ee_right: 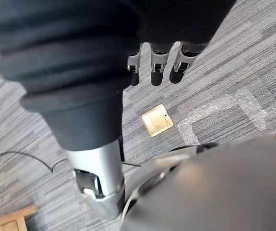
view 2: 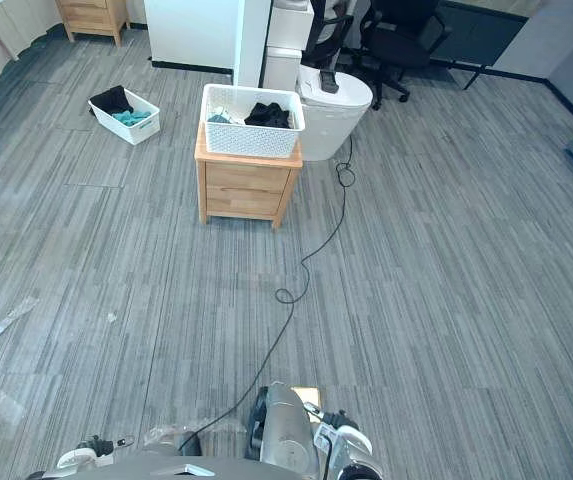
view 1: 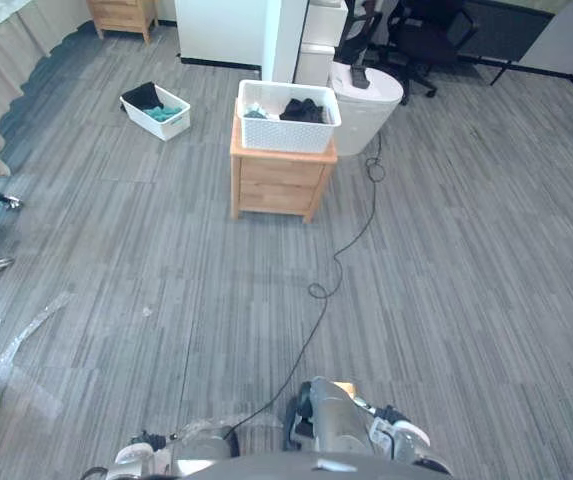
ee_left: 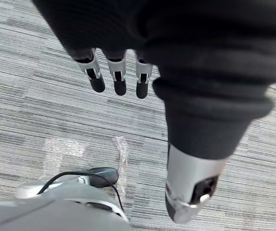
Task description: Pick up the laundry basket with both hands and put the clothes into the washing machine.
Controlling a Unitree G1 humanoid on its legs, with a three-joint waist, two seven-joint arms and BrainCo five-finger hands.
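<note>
Seeing one white lattice-sided laundry basket (view 1: 288, 133), rectangular and open-topped, on top of a light wooden bedside cabinet (view 1: 276, 182), well ahead across the grey striped floor (view 1: 466, 280). Holding clothes (view 1: 303, 109) in two clumps: black toward the right, teal at the left end.

Counting one white round-topped washing machine (view 1: 368, 110) just beside the cabinet, back-right, with one dark item (view 1: 359, 76) on its lid. Also one smaller white bin (view 1: 162, 125) on the floor off to the left, well apart, with black and teal cloth inside. So two white containers, two cabinets, one machine. Black office chair (view 1: 418, 40) behind the machine.

Reading left hand (ee_left: 119, 77) as fingers straight, hanging over bare floor, gripping nothing. Same for right hand (ee_right: 158, 67): straight fingers, empty, above one brass floor plate (ee_right: 157, 120). Both hands well apart from the basket.
</note>
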